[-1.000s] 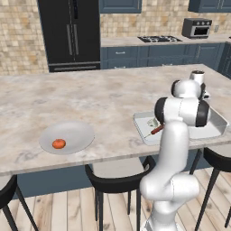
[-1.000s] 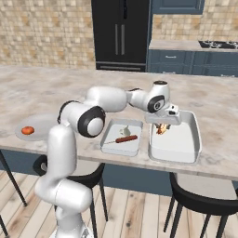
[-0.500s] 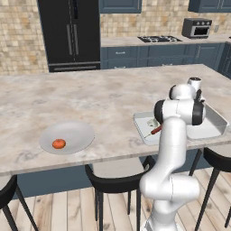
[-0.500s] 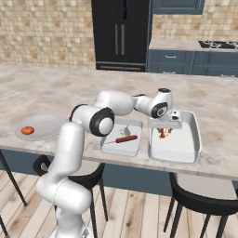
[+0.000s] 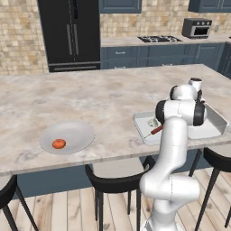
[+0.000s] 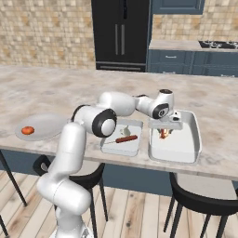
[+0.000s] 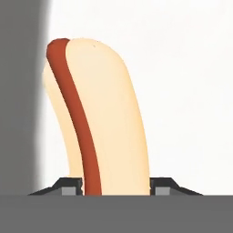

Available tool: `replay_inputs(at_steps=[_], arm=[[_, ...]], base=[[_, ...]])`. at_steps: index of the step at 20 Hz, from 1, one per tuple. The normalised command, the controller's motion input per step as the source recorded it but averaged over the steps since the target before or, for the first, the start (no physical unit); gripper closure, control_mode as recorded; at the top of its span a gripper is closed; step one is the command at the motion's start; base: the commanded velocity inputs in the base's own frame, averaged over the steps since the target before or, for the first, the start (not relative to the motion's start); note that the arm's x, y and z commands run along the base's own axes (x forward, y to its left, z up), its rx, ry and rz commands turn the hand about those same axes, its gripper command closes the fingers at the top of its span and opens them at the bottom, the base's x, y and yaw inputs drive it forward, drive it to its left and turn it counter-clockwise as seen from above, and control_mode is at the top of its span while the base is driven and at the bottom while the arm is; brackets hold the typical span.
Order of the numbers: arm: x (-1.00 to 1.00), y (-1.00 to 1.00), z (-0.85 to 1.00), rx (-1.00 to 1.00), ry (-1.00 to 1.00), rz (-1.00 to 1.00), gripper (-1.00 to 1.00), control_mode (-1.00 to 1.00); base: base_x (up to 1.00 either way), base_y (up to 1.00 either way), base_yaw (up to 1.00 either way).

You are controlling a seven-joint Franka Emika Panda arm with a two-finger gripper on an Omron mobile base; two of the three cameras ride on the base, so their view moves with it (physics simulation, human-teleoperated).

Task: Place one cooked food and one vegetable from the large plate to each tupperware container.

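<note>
My gripper is lowered into the larger tupperware container and shut on the hot dog, which stands between the two fingertips over the tray's white floor. From the right base view the hot dog hangs just above that floor near the tray's left wall. The small tupperware container beside it holds the sausage on a stick and the pale lumpy vegetable. A tomato lies on the large plate at the far left.
The two trays sit close to the counter's front edge, with dark bar stools below. The plate with the tomato is well left of the small tray. The arm's elbow stands over the trays.
The hand has sunk lower into the larger container with the hot dog, and the arm's elbow has shifted a little. The plate, tomato and small tray are as before.
</note>
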Motion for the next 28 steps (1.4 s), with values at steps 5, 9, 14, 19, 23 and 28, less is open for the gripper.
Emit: replay_inputs(at_steps=[5,9,14,19,23,28], arm=[[-0.01,0.0,0.15,0.0,-0.03,0.0,-1.0,-1.0],[-0.32,0.3,0.72,0.0,-0.03,0.0,-1.0,-1.0],[-0.51,0.96,0.63,0.01,0.0,0.0,-1.0,-1.0],[-0.5,1.0,0.37,0.0,0.0,0.0,-1.0,-1.0],[-0.29,1.0,0.22,0.0,0.0,0.0,-1.0,-1.0],[-0.38,1.0,0.02,-0.02,-0.08,0.0,-1.0,-1.0]], base=[[0.0,0.0,0.0],[0.0,0.0,0.0],[0.0,0.0,0.0],[0.0,0.0,0.0],[0.0,0.0,0.0],[0.0,0.0,0.0]])
